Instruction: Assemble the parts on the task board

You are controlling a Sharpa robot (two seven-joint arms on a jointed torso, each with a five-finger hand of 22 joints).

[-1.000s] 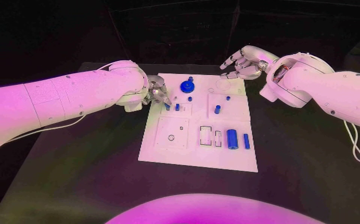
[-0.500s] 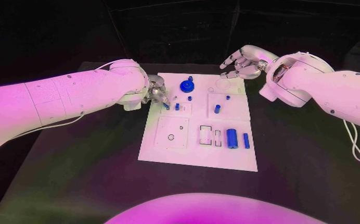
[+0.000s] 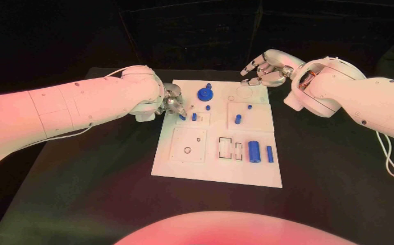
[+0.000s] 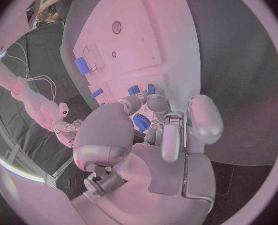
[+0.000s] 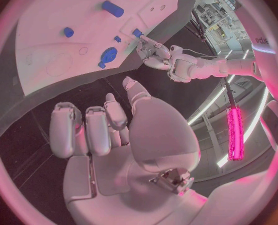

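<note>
The white task board (image 3: 246, 171) lies in the middle of the black table. My left hand (image 3: 172, 100) is at the board's left edge, its fingertips drawn together right at a small upright blue peg (image 3: 182, 116); whether they grip it is unclear. A second peg (image 3: 193, 117) stands just beside it. Both pegs (image 4: 151, 88) show past my left fingertips (image 4: 155, 103), and the round blue gear (image 4: 140, 122) sits behind them. My right hand (image 3: 264, 69) hovers over the board's far right corner, fingers apart and holding nothing. From that wrist I see the left hand (image 5: 152, 50) at the peg (image 5: 138, 33).
Other blue parts on the board: the round gear (image 3: 205, 93), a short peg (image 3: 238, 119), a thick cylinder (image 3: 254, 151) and a slim bar (image 3: 269, 154) at the near right. A square plate with holes (image 3: 189, 142) sits at the near left.
</note>
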